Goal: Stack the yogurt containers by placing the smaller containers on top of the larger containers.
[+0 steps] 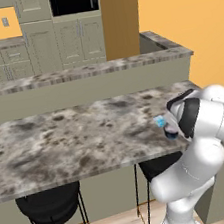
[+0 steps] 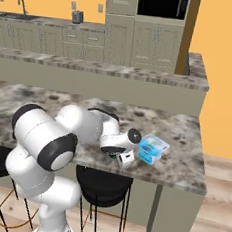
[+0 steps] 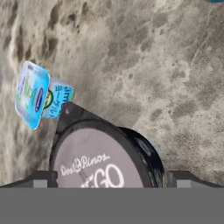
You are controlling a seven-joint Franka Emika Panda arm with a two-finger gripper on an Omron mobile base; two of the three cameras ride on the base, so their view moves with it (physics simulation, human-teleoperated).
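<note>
A light-blue tub [image 3: 33,94] is seen standing upright on the marble counter [image 3: 166,65], just beside the dark cup [image 3: 103,162] bracketed by the gripper [image 3: 109,177]; jaw contact cannot be told. The tub could be knocked away by a careless move.

On the tabletop [image 2: 183,164], near its right end and front edge, a yogurt tub [image 2: 152,148] sits just right of the gripper [image 2: 125,159]. In the hand view, a round cup [image 3: 105,162] lies between the jaws, with a tub [image 3: 37,94] beside it on the tabletop. Two stools [image 1: 50,206] stand under the front edge, and a raised ledge [image 1: 83,71] runs behind.
</note>
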